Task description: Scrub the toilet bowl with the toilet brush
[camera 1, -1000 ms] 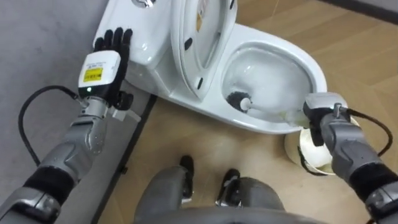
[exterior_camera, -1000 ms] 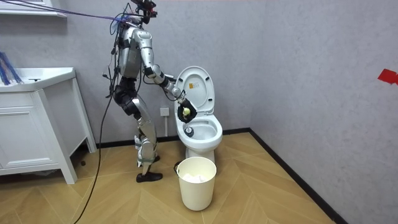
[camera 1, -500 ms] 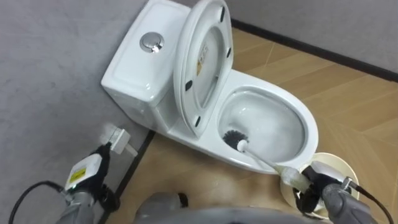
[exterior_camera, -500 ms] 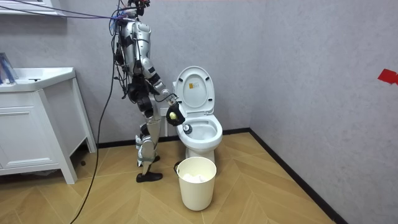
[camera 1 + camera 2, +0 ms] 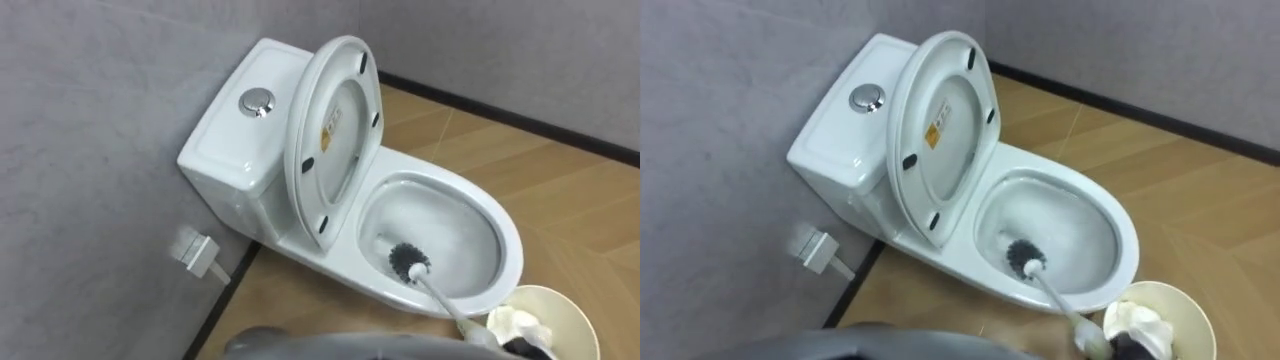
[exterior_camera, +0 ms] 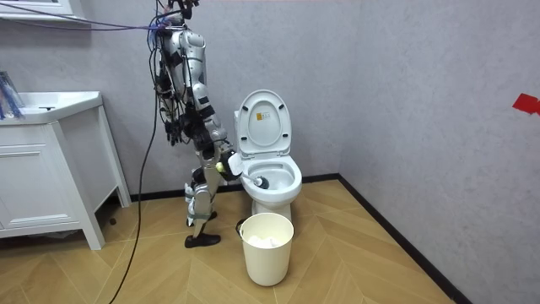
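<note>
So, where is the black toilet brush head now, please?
The brush head sits inside the white toilet bowl, lower centre of the left eye view, beside the raised lid.

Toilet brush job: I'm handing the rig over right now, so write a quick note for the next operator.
Right hand: at the end of the toilet brush handle; grip unclear.
Left hand: low beside the toilet; state unclear.
The brush head is down in the bowl and the lid is up. A waste bin with paper in it stands alongside.
Done: brush is in the bowl.
Left: scrub, then withdraw the brush.
</note>
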